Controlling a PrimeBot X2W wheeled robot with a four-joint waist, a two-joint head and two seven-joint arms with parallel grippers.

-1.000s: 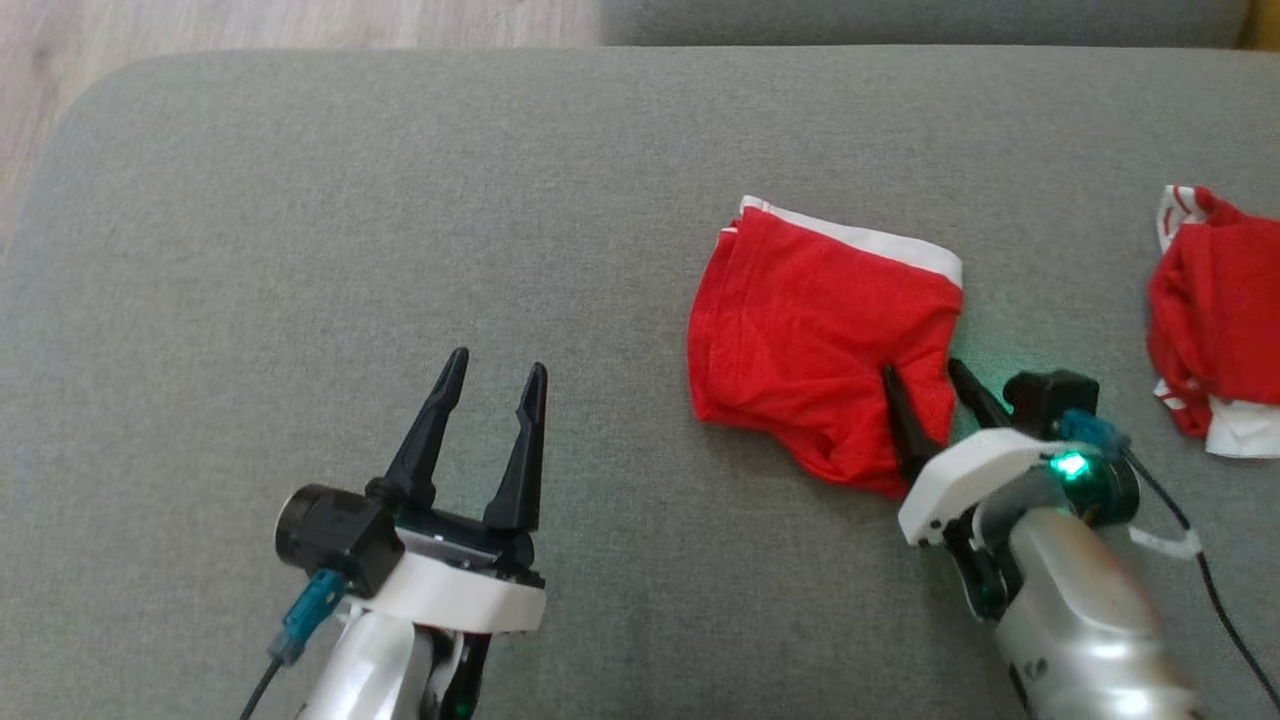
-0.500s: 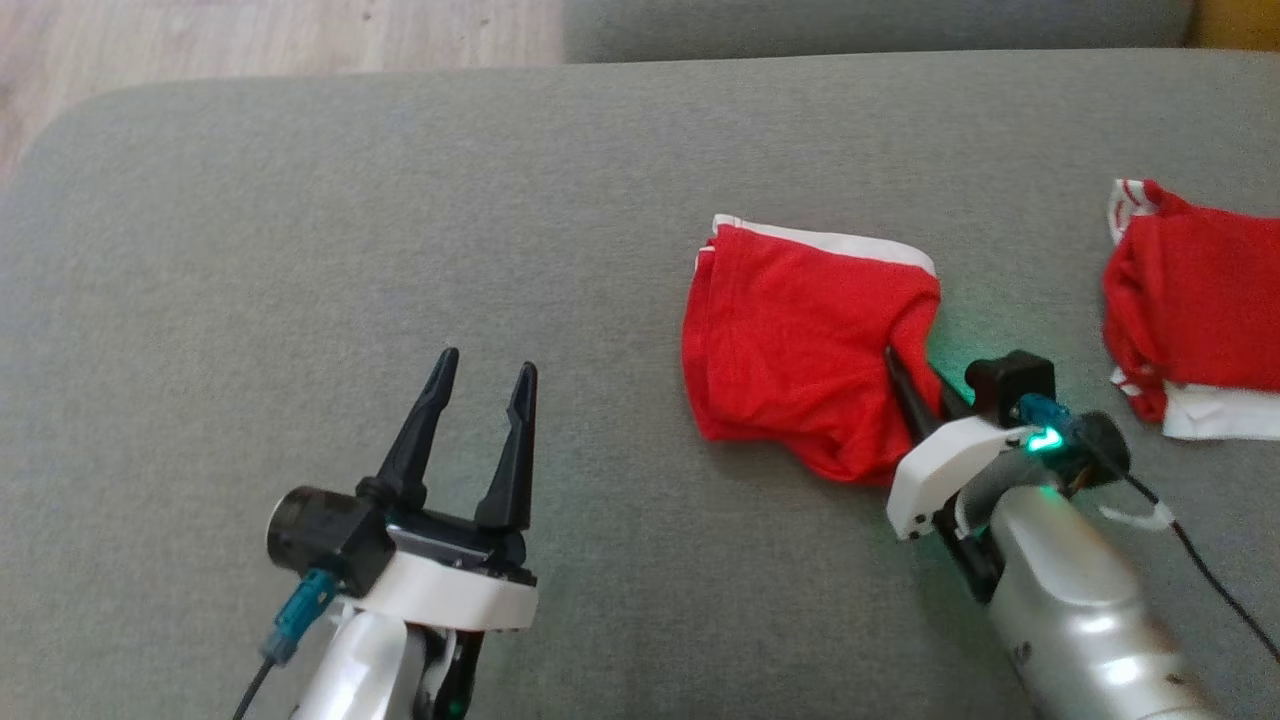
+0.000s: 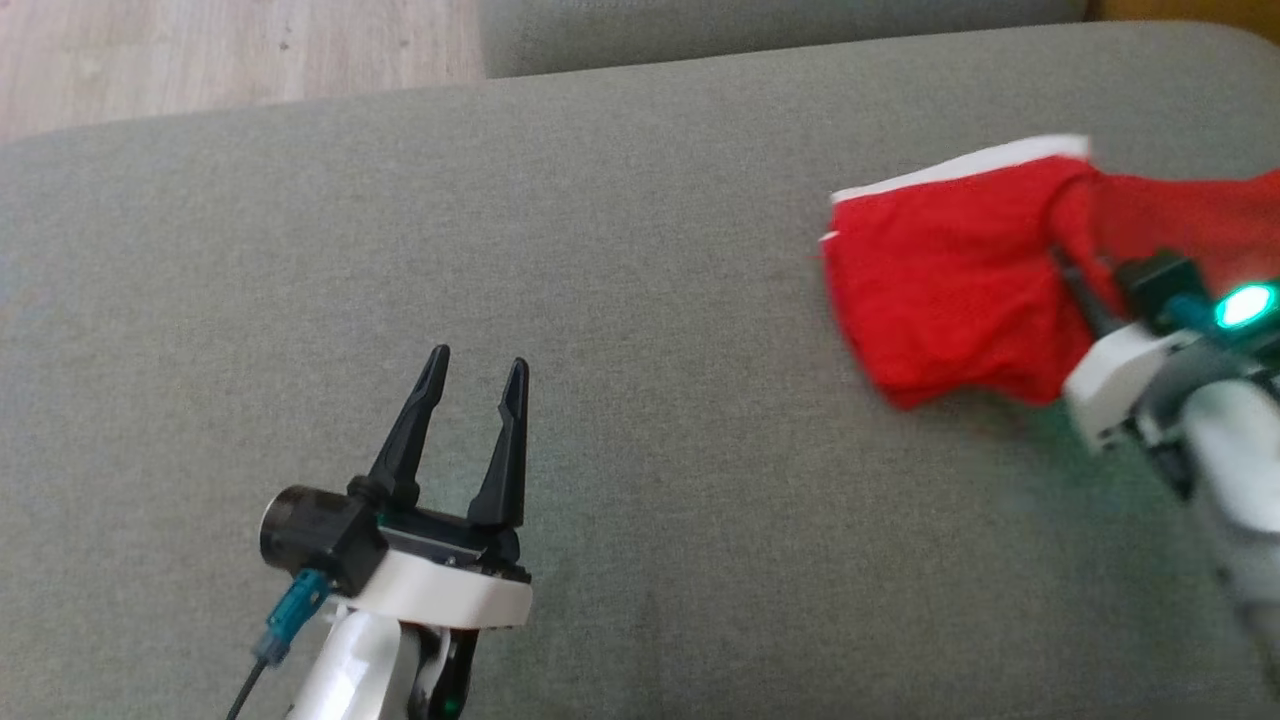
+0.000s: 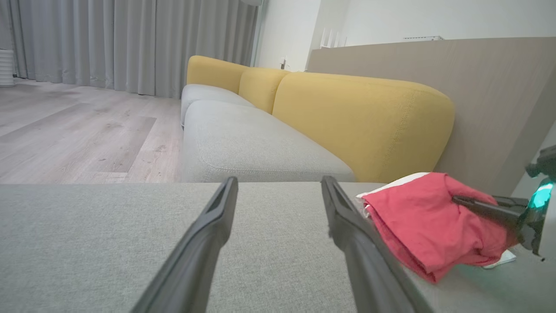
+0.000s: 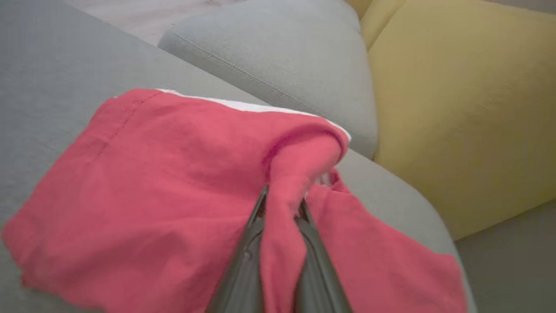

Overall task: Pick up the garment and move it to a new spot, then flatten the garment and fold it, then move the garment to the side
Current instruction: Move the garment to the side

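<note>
Pinches a bunched-up fold of the red folded cloth garment (image 3: 950, 290) with the right gripper (image 3: 1065, 260), both long dark fingers clenched tight on the fabric. Has that garment on the far right part of the grey fabric sofa cushion (image 3: 600, 200), white band along its far edge, pinched fold drawn up toward the right. Blurs the right arm and the cloth in the head view, green wrist light (image 3: 1243, 305) glowing. Shows more red cloth (image 3: 1190, 215) right of the gripper there; cannot tell whether part of the same piece.

Seen from the right wrist: right gripper (image 5: 282, 198) closed, with a strip of the garment (image 5: 152, 182) squeezed at the fingertips and running down between the fingers. Leaves the rest of the cloth spread to the left over the cushion.

Holds the left gripper (image 3: 478, 358) over the near left part of the cushion, well apart from the garment, fingers spread wide and grasping nothing, tips pointing far.

Looks along the left gripper (image 4: 279, 180) toward the garment (image 4: 430, 226) at the right, bulk resting on the cushion, the other arm's fingers (image 4: 478, 204) biting in from the right. Takes in rounded yellow back cushions (image 4: 360, 117) beyond, pale wood floor (image 4: 65, 130) and grey curtains (image 4: 108, 43) far left.
</note>
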